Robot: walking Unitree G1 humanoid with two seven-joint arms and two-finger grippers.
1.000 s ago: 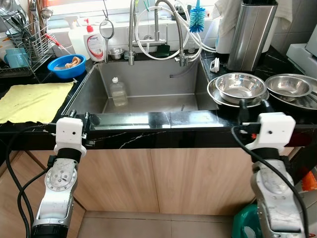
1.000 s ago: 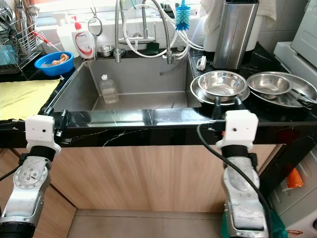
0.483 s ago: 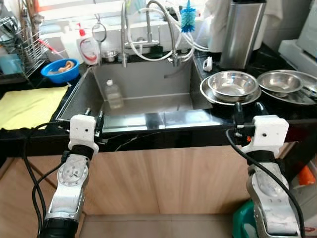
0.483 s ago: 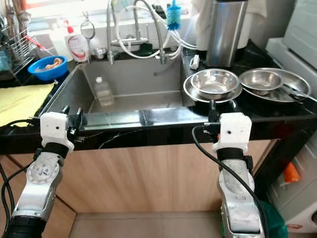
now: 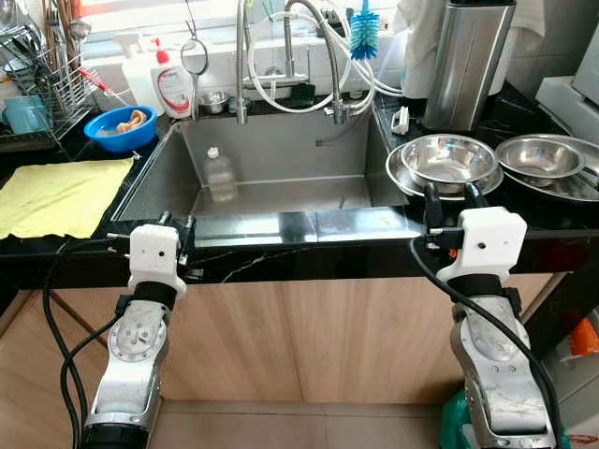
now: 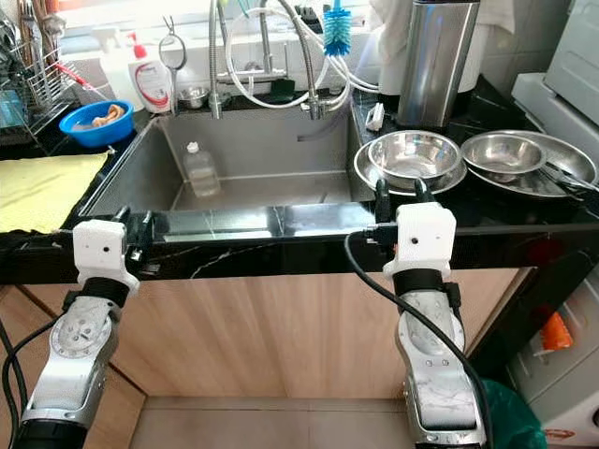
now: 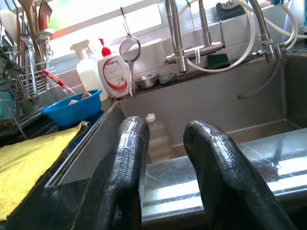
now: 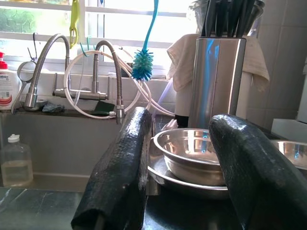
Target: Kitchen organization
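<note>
A stack of steel bowls [image 5: 447, 164] sits on the black counter right of the sink [image 5: 281, 154]. My right gripper [image 5: 451, 198] is open at the counter's front edge, directly before that stack, with nothing between its fingers [image 8: 120, 177]; the bowls [image 8: 192, 153] lie just beyond them. My left gripper [image 5: 178, 224] is open too, at the front edge by the sink's left corner, holding nothing; its fingers [image 7: 122, 177] point over the basin. A clear plastic bottle [image 5: 220, 175] stands inside the sink.
Another steel bowl on a plate [image 5: 543, 157] lies far right. A steel knife holder [image 5: 466, 61] stands behind the bowls. A yellow cloth [image 5: 56, 192], blue bowl [image 5: 122, 126], soap bottle [image 5: 174, 86] and dish rack [image 5: 37, 84] are left. Faucets with hoses [image 5: 290, 65] rise behind.
The head camera swayed and came back. Both grippers have shifted slightly inward along the counter edge; the right one now stands squarely in front of the bowl stack. Both stay open.
</note>
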